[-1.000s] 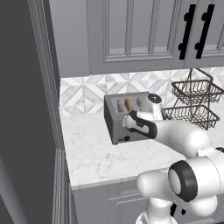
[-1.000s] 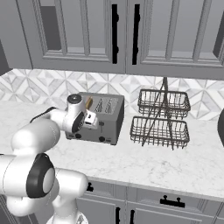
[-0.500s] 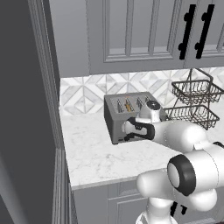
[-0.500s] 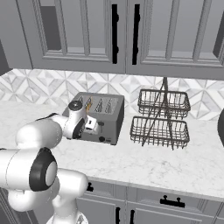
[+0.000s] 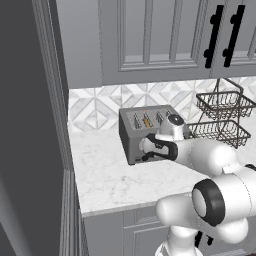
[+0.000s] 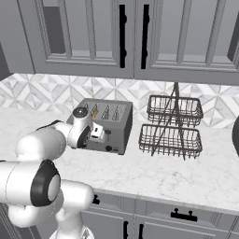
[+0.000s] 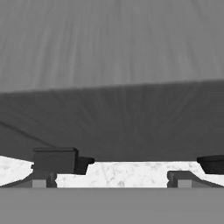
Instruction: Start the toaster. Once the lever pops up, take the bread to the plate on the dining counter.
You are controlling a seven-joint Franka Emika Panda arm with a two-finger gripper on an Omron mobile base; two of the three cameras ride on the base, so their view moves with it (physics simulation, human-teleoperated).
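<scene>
The claw [image 7: 111, 179] gapes wide against the toaster [image 5: 137, 132] face; from behind, bread [image 5: 146, 120] peeks from a slot above it.

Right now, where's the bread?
The bread sits sunk in a slot on top of the toaster, on the marble worktop against the backsplash, left of the wire baskets.

arm partly hides toaster [image 5: 134, 134] front; a lever can be seen.

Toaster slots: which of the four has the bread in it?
On the toaster, the second slot from the left in the left base view: a golden-brown bread edge shows sunk in it, while the other three look dark grey.
</scene>
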